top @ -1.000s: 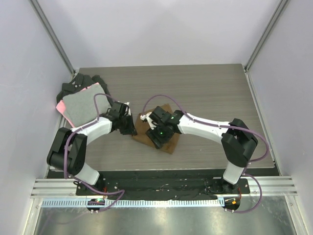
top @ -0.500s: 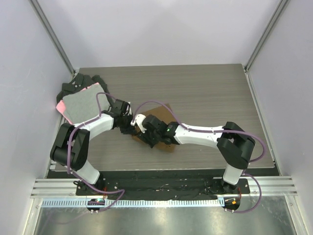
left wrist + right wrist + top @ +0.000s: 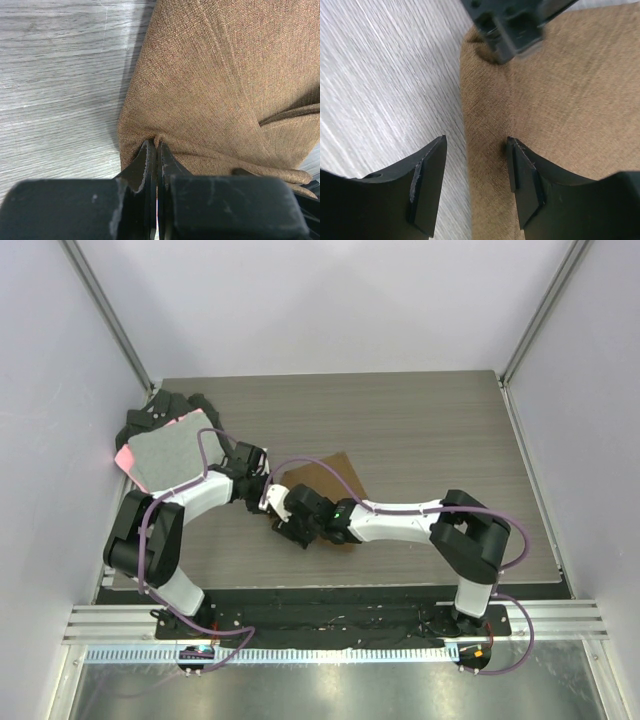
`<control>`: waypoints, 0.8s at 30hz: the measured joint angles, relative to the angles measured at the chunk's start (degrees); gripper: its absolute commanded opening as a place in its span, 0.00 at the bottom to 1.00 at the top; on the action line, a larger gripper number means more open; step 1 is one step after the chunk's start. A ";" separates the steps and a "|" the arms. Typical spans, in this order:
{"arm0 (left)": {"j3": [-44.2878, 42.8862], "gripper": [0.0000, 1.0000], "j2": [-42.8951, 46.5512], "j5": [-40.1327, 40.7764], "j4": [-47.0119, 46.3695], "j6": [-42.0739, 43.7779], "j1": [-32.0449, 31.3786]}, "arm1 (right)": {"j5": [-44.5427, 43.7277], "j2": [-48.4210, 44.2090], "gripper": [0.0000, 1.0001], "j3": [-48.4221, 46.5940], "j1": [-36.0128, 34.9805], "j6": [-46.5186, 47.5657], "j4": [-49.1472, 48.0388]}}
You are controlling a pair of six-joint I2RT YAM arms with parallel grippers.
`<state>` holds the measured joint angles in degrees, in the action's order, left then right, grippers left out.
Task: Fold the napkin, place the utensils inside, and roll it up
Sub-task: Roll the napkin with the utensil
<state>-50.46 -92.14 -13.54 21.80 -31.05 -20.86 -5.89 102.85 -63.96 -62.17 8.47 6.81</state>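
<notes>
Pinches a pucker at the edge of the napkin (image 3: 215, 90) with the left gripper (image 3: 156, 146), jaws fully closed. Holds the right gripper (image 3: 476, 150) spread wide, straddling that same edge, grasping nothing. Lies mid-surface (image 3: 420, 420), partly under both wrists.

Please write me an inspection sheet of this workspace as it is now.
Surface: grey wood-grain table, flat.
Job's things: brown napkin on the table, layers overlapping; utensil not seen.
Clutter: grey cloth with pink edge over black cloths, far-left edge.
Grippers: left gripper shut on the napkin's edge; right gripper open, jaws astride that edge.
Cables: purple cables loop along both arms.
Surroundings: pale walls, metal frame posts.
</notes>
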 measured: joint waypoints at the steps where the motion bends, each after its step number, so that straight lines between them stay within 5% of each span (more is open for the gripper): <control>1: -0.02 0.00 0.00 -0.02 0.02 0.00 0.00 | 0.00 0.42 0.57 0.00 -0.04 0.17 -0.02; 14: -0.44 0.02 -0.02 -1.07 0.20 0.02 0.00 | -1.55 4.50 0.52 -0.02 0.17 1.09 -0.83; 16: -0.44 0.14 0.00 -1.07 0.15 0.02 -0.02 | -1.51 4.57 0.49 0.00 0.39 0.87 -1.01; 20: -0.44 0.58 0.42 -1.01 0.09 -0.26 -0.02 | -0.37 4.68 0.38 0.17 1.09 0.09 -1.49; 24: -0.42 0.77 2.99 -0.22 0.13 -0.79 -0.26 | 2.05 4.83 0.32 0.42 2.01 -0.98 -2.71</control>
<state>-50.87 -89.14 -13.76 21.93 -31.83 -21.12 -3.84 107.68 -63.55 -60.16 7.49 4.10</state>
